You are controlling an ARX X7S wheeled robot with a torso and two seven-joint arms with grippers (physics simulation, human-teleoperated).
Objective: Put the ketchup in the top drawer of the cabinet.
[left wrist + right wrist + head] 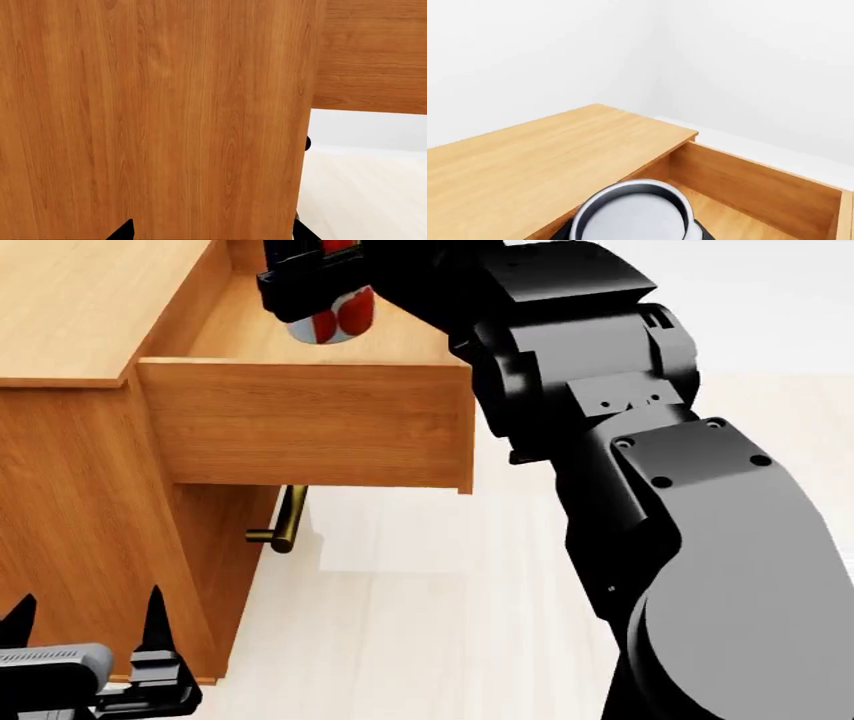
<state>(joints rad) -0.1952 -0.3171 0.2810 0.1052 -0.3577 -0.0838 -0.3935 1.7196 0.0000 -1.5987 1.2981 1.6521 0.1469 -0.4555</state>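
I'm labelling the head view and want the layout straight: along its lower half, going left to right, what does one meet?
Left gripper → cabinet side panel → lower drawer's brass handle → bare pale floor → right arm.

In the head view the ketchup (334,312) is cut off by the top edge and partly covered by the right gripper (310,285), whose fingertips cannot be made out. The top drawer's handle is hidden behind the right arm, which also covers the drawer's far right side. The left wrist view shows mostly close cabinet (153,120) wood.
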